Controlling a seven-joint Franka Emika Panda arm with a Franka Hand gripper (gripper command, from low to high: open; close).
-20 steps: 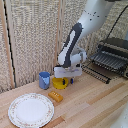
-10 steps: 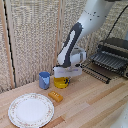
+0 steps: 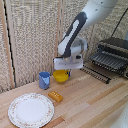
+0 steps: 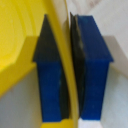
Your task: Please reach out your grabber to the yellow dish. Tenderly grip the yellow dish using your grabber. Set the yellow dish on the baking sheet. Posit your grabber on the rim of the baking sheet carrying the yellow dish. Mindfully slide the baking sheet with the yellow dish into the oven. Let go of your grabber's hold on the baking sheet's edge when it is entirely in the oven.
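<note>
Pincer [image 4: 66, 75] | clamps yellow dish [image 4: 20, 45] rim | both views

Oven [image 3: 114, 54] cropped at frame edge; yellow dish [image 3: 61, 76] partly behind claw [image 3: 67, 70].

A pale wooden table [image 3: 85, 102] of long planks fills the foreground of the exterior view, and behind it stands a wall of woven straw-coloured matting [image 3: 35, 35] split by vertical wooden posts [image 3: 7, 45], all under soft, even light with faint shadows on the wood
</note>
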